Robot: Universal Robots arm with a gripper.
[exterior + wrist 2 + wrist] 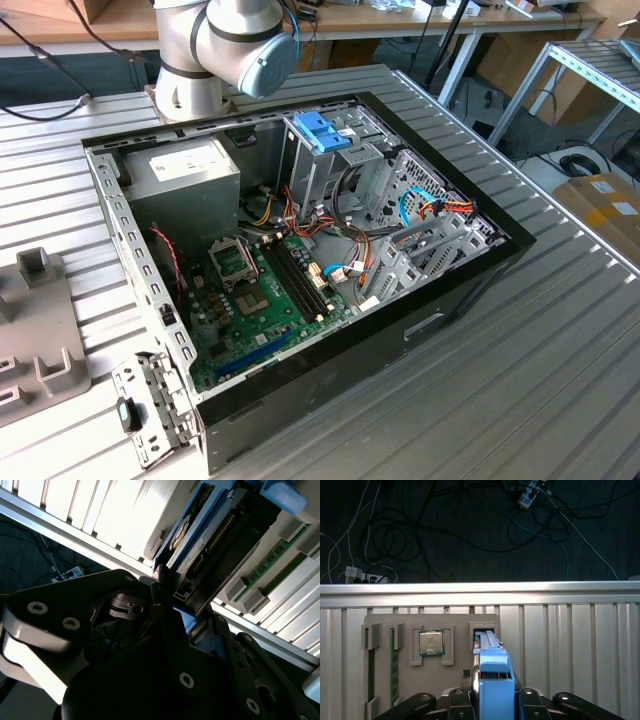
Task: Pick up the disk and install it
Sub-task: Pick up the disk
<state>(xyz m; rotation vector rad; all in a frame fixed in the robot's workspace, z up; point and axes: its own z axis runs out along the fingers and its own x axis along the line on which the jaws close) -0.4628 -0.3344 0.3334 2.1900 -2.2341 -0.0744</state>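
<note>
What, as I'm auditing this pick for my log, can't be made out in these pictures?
First wrist view: whether the disk, gripped by the hand, is clear of the slot in the grey tray; its blue rail hides the far end.
Second wrist view: the disk's gripped end, buried in the hand's dark body.
Exterior view: the arm past its joint, cut off by the top edge; the bay behind the blue latch.

Light-blue-railed disk (495, 685), green motherboard (250, 312), black computer case (400, 335), grey ribbed table (520, 400)
</note>
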